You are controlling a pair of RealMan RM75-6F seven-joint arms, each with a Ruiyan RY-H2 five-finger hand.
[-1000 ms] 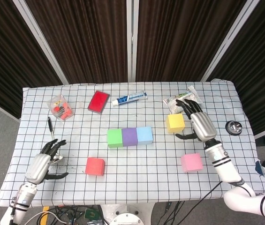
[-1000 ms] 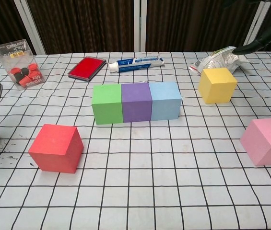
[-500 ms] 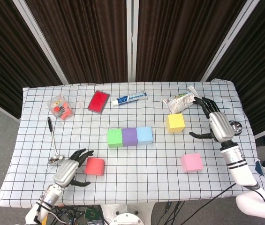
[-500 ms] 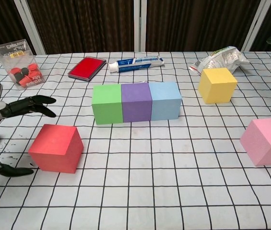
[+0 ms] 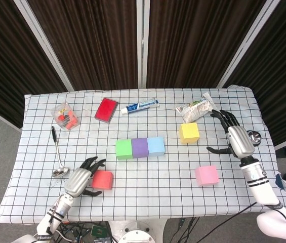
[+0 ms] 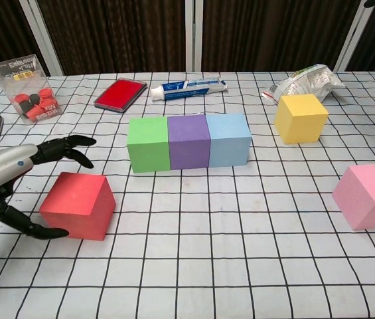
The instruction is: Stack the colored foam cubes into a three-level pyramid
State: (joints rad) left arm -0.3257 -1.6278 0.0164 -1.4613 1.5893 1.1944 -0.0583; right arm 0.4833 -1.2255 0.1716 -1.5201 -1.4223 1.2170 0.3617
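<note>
Left hand sits low at the near left, fingers spread around the red cube, thumb at its near side, not clamped on it. Right hand hovers over the far right of the worktop, fingers fanned, holding nothing. Six cubes total: green, purple and blue in one touching row, plus yellow and pink apart on the right.

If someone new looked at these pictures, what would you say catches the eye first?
Probably the row of green cube, purple cube and blue cube, touching side by side at the table's centre. Next, the left hand, fingers spread beside the red cube near the front edge.
</note>
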